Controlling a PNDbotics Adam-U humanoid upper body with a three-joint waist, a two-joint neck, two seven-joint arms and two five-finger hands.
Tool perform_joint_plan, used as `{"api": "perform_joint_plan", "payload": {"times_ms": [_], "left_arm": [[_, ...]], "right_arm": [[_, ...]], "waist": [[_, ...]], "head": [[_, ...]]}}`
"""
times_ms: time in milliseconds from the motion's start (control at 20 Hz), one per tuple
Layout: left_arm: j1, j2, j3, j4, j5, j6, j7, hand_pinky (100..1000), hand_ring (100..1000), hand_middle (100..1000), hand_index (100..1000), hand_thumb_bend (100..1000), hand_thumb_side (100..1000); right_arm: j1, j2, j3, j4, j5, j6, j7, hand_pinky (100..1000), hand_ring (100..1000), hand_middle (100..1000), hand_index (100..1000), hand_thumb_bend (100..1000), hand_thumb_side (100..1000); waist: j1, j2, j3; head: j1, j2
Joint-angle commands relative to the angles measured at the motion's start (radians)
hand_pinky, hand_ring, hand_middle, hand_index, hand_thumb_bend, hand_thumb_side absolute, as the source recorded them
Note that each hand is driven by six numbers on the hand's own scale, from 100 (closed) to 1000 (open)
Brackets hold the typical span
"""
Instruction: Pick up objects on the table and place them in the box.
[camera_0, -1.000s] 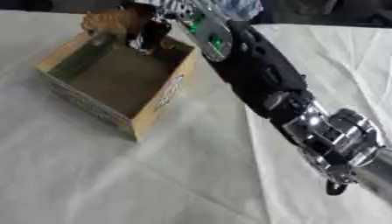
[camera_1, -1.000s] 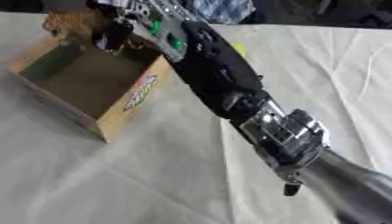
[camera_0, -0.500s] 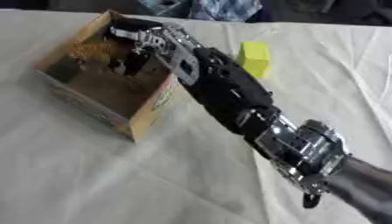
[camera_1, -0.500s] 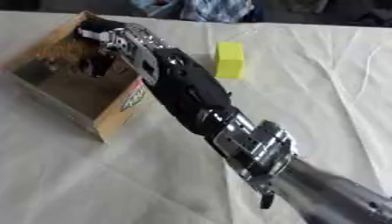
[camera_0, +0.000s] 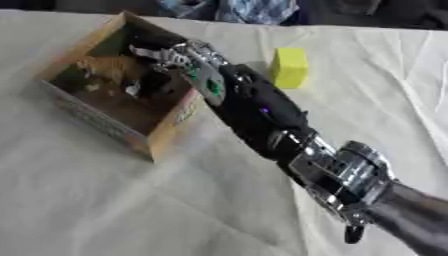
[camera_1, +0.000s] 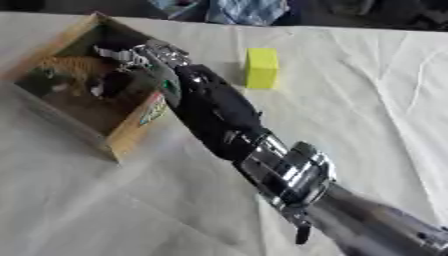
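Observation:
An open cardboard box stands on the white tablecloth at the upper left. An orange-brown toy lies inside it near the far wall, with a dark shape beside it. My right hand hangs over the box's right side, fingers spread around the toy's rear end. The black and silver right arm runs from the lower right up to the box. To the right of the arm, a yellow block stands on the cloth. My left hand does not show.
A bundle of blue and white fabric lies at the table's far edge. The tablecloth is creased in front of the box and at the right.
The right hand has come down from the box's far rim into the box, and the orange-brown toy it held now lies inside. The yellow block has come into view beside the arm.

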Motion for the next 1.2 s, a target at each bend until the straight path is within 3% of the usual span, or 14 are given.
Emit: {"api": "perform_joint_plan", "payload": {"times_ms": [50, 150, 400, 500, 700, 900, 1000, 1200], "left_arm": [[-0.013, 0.007, -0.001, -0.014, 0.003, 0.001, -0.007, 609, 913, 1000, 650, 292, 991], [-0.013, 0.006, -0.001, -0.014, 0.003, 0.001, -0.009, 609, 912, 1000, 650, 292, 991], [-0.012, 0.006, -0.002, -0.014, 0.003, 0.002, -0.012, 609, 913, 1000, 651, 292, 988], [-0.012, 0.006, -0.002, -0.014, 0.004, 0.003, -0.013, 609, 912, 1000, 651, 292, 987], [-0.01, 0.005, -0.001, -0.014, 0.005, 0.004, -0.014, 609, 913, 1000, 651, 293, 988], [-0.009, 0.005, -0.001, -0.014, 0.005, 0.005, -0.014, 609, 913, 1000, 651, 292, 990], [-0.007, 0.006, 0.0, -0.014, 0.004, 0.006, -0.013, 609, 913, 1000, 651, 292, 990], [-0.003, 0.013, 0.003, -0.014, 0.001, 0.008, -0.01, 609, 914, 1000, 652, 292, 990]], "right_arm": [[-0.025, -0.009, -0.007, -0.013, 0.036, -0.032, 0.016, 831, 814, 786, 873, 147, 593], [-0.028, -0.01, -0.007, -0.016, 0.067, -0.049, 0.028, 857, 851, 813, 897, 203, 614], [-0.038, -0.014, -0.005, -0.031, 0.166, -0.095, 0.048, 928, 925, 862, 916, 485, 654], [-0.041, -0.014, -0.011, -0.033, 0.208, -0.106, 0.04, 931, 929, 866, 919, 528, 637], [-0.046, -0.014, -0.023, -0.031, 0.25, -0.127, 0.027, 931, 925, 865, 921, 523, 604], [-0.051, -0.016, -0.035, -0.044, 0.231, -0.133, 0.022, 926, 904, 852, 930, 431, 582], [-0.055, -0.024, -0.042, -0.072, 0.184, -0.132, 0.027, 922, 884, 846, 941, 342, 578], [-0.064, -0.079, -0.051, -0.172, 0.043, -0.104, 0.066, 918, 866, 842, 950, 254, 594]], "waist": [[0.009, -0.017, 0.001], [0.009, -0.017, 0.001], [0.008, -0.02, 0.001], [0.009, -0.02, 0.0], [0.009, -0.022, -0.002], [0.011, -0.023, -0.005], [0.011, -0.024, -0.009], [0.01, -0.03, -0.02]], "head": [[-0.001, -0.004], [-0.001, -0.005], [-0.001, -0.006], [-0.001, -0.007], [0.001, -0.007], [0.004, -0.005], [0.01, -0.001], [0.036, 0.006]]}}
